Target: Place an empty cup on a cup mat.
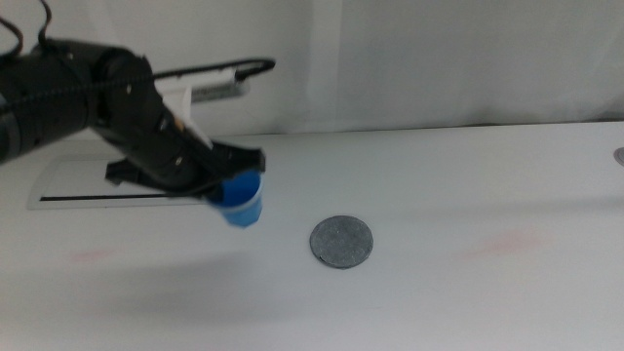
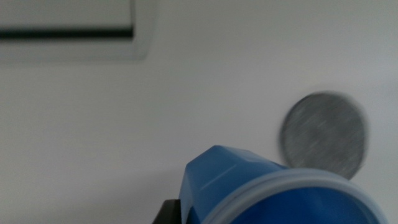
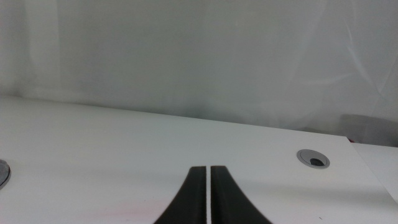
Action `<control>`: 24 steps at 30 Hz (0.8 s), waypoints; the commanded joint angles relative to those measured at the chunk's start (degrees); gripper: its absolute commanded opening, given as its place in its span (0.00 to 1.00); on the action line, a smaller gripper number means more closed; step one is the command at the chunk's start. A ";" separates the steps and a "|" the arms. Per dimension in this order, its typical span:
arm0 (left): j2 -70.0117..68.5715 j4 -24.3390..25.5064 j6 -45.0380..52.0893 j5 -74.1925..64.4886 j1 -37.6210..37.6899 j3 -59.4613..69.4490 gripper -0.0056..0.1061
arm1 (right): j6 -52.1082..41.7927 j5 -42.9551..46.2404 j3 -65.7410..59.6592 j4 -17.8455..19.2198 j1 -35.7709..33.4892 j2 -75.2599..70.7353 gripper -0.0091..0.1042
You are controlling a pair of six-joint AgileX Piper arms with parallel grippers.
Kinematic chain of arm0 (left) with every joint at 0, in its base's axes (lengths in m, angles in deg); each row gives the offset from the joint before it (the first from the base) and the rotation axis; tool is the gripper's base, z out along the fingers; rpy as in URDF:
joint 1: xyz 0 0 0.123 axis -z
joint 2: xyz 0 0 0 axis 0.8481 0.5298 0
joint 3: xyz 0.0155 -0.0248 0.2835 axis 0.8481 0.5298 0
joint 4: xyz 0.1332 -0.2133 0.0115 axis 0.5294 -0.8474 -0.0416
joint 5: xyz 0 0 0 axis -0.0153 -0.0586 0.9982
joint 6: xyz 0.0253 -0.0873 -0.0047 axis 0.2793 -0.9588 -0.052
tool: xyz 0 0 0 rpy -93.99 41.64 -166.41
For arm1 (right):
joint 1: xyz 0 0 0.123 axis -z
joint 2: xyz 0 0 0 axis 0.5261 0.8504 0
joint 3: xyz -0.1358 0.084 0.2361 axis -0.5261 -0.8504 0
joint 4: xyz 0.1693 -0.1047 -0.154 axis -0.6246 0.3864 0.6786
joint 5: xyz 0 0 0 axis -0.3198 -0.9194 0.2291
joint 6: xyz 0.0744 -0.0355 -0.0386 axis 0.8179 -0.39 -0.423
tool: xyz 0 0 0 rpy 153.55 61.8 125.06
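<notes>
Left tool (image 1: 226,180) grasps the blue cup (image 1: 241,202), lifted off the white table (image 1: 439,292).
The grey cup mat (image 1: 341,241) lies nearby, apart; the right tool (image 3: 208,199) waits clenched.

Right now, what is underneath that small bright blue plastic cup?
Only bare white table: the left gripper holds the small bright blue plastic cup in the air, beside the round mottled grey mat, not over it. The cup's inside is partly hidden.

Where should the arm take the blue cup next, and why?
Probably sideways, until it hangs over the cup mat. The left gripper holds the cup above the table, left of the mat in the middle view. The mat is bare. The right gripper waits, shut.
</notes>
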 commanded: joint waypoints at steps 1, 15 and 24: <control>0.75 -0.66 0.09 -1.11 1.58 -4.38 0.02 | -0.36 0.29 -0.22 0.11 0.19 0.10 0.06; 16.51 -0.66 1.34 -5.95 10.77 -21.66 0.02 | -0.36 0.29 -0.22 0.11 0.19 0.10 0.06; 21.94 -0.71 1.34 -3.45 13.08 -21.88 0.02 | -0.36 0.29 -0.22 0.11 0.19 0.10 0.06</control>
